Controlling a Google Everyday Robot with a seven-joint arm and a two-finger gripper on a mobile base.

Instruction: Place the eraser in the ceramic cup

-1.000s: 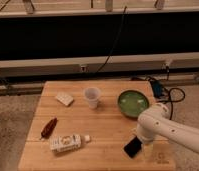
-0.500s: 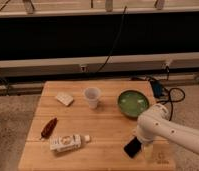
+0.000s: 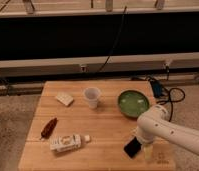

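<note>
The eraser [image 3: 132, 147], a flat black block, lies on the wooden table [image 3: 108, 130] near its front right edge. My gripper [image 3: 146, 151] hangs from the white arm [image 3: 160, 127] and reaches down right beside the eraser, on its right side, standing open. I cannot tell whether it touches the eraser. The ceramic cup [image 3: 92, 97], small, white and handleless, stands upright at the middle back of the table, well to the left of and behind the gripper.
A round green bowl [image 3: 133, 103] sits just behind the arm. A small white block [image 3: 64, 99] lies at the back left, with a brown snack bar [image 3: 48, 128] and a lying bottle [image 3: 68, 142] at the front left. Cables [image 3: 165, 92] trail off the right edge.
</note>
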